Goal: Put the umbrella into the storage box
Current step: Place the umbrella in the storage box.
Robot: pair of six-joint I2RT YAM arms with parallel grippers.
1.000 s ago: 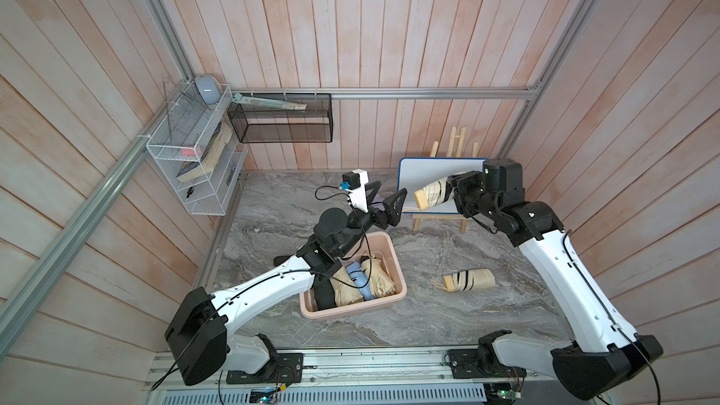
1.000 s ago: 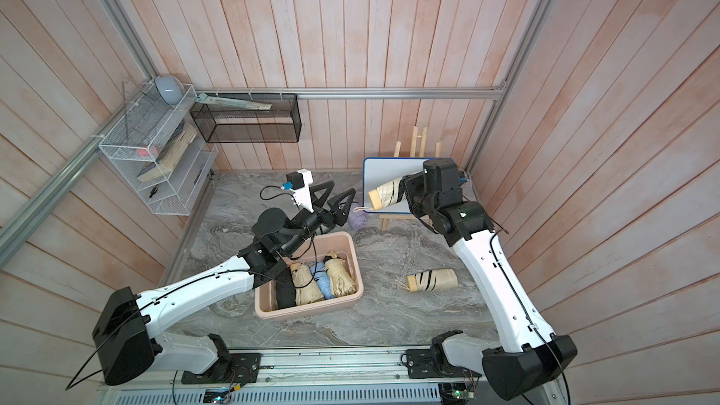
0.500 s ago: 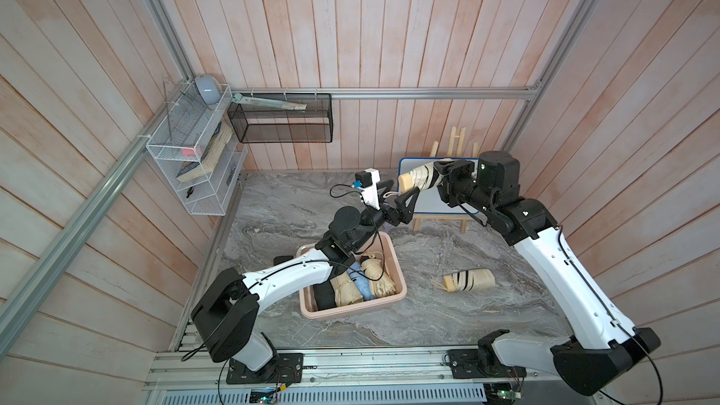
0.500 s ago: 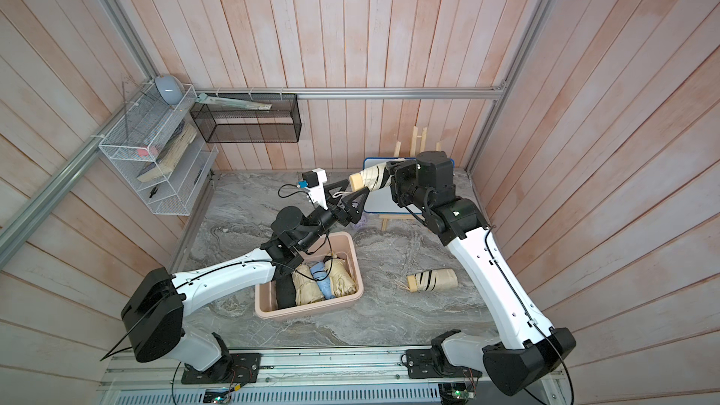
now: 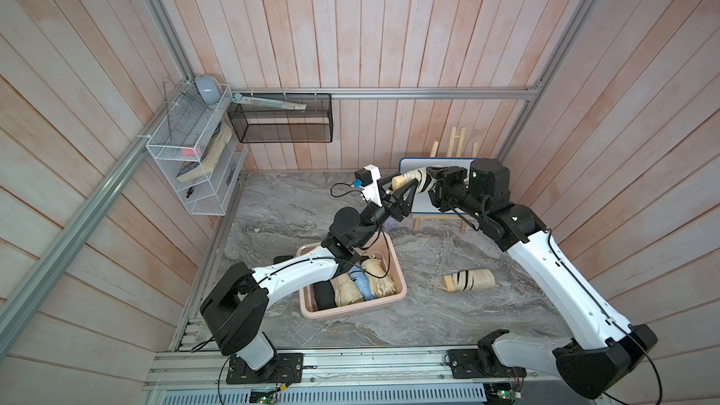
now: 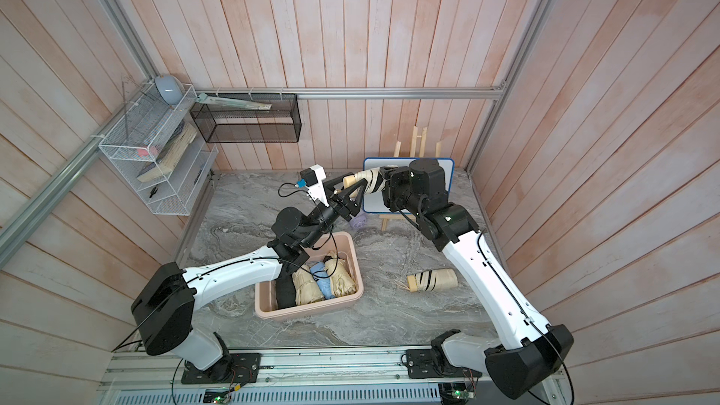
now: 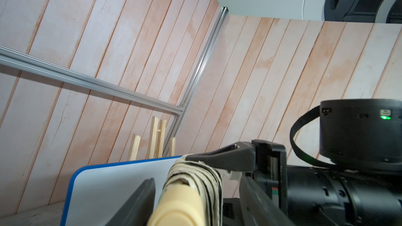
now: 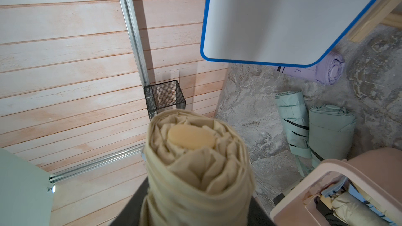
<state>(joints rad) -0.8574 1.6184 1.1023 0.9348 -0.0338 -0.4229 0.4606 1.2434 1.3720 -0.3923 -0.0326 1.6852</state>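
Umbrella (image 5: 419,183), striped cream fabric roll, tight in right end effector (image 5: 434,181); left end effector (image 5: 401,183): grip unclear.

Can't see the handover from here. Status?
Right gripper shut on striped umbrella, held mid-air. Left gripper around its handle, grip unconfirmed. Box already holds four umbrellas; left arm crosses over it.

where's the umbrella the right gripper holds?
In both top views the striped umbrella hangs in front of the whiteboard, behind the storage box, clamped by the right gripper, handle end between the jaws of the left gripper.
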